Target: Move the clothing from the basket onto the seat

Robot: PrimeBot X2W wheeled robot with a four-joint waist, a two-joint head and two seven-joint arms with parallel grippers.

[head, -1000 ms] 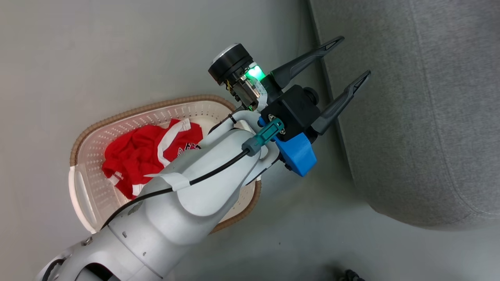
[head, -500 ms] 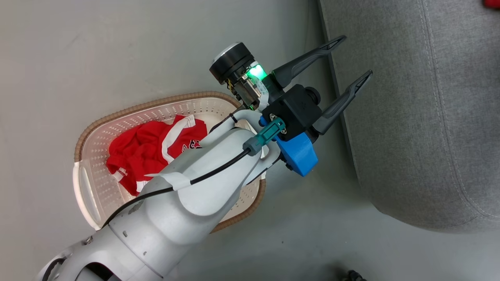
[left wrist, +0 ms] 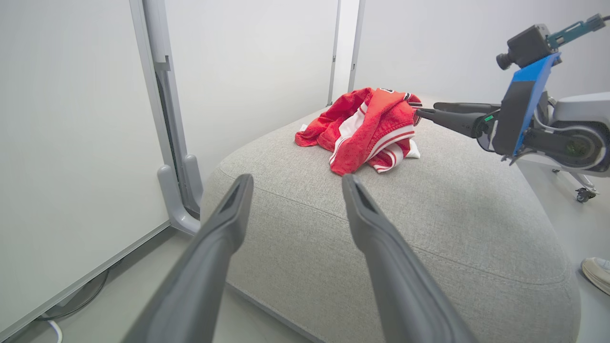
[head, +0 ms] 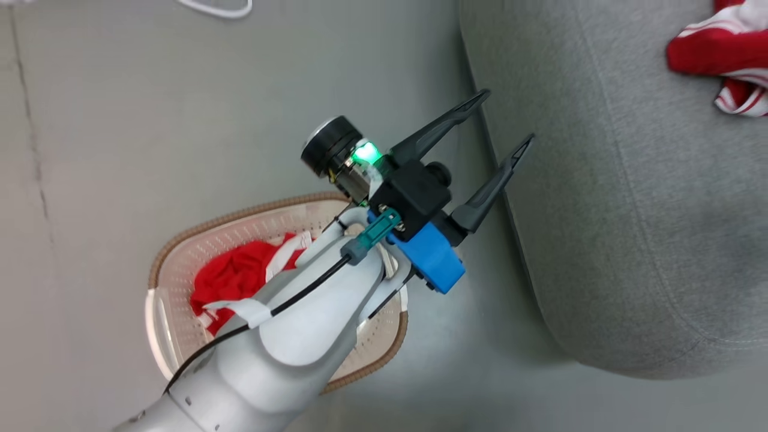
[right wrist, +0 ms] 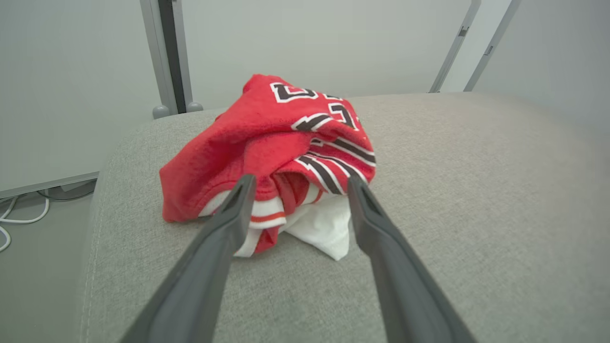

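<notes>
Pale grey floor (head: pixel 150 120), smooth, thin crack (head: pixel 33 144) along left. White wall panels (left wrist: pixel 71 143) between grey posts (left wrist: pixel 159 95). White cable (head: pixel 228 14) loose on floor. Soft even light.

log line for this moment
left gripper open | right gripper open at garment on seat | other garment in basket

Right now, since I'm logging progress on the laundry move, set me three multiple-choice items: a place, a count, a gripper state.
1. The red garment before the right gripper lies: A on the floor; B on the seat; C on a shelf.
2. The basket holds: A nothing; B one red heap; C three red heaps.
3. The left gripper is: A open and empty; B shut on cloth; C shut on a handle.
Key: B, the seat's grey fabric lies under it; B, a single heap shows there; A, its fingers stand spread with nothing between.
</notes>
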